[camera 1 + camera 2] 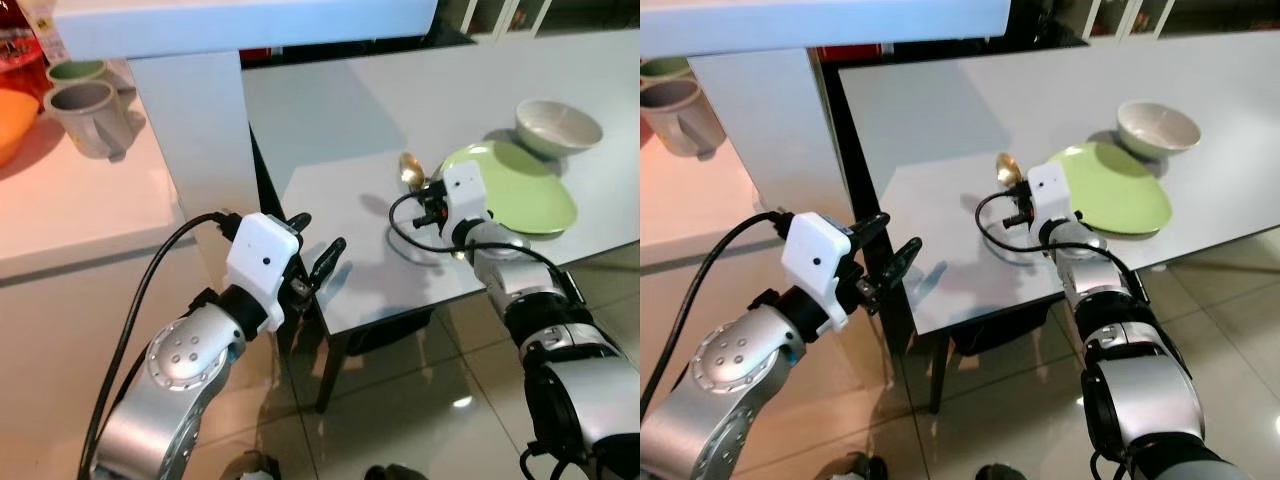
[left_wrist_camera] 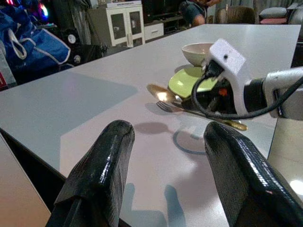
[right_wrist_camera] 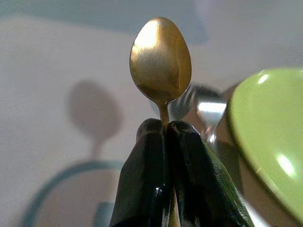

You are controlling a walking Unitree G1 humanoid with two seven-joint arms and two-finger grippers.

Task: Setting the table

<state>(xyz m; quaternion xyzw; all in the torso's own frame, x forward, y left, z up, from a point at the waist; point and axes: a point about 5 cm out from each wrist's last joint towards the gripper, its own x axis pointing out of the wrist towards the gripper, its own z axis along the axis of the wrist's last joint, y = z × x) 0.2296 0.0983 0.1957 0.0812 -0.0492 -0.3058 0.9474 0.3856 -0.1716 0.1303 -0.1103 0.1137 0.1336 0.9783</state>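
Head view: the left claw (image 1: 318, 247) hangs released beside the grey worktop (image 1: 330, 130), idle. The right claw (image 1: 428, 200) clenches a gold metal spoon (image 1: 410, 170) beside the round green plate (image 1: 520, 185). Right wrist view: a silver fork (image 3: 201, 106) lies there already, so the spoon likely joins it.

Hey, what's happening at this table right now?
The robot is setting the table. Its right gripper is shut on a gold spoon, held over the white table just beside the green plate. A fork already lies next to that plate, and a white bowl sits behind it. The left gripper is open at the table's near edge, holding nothing.
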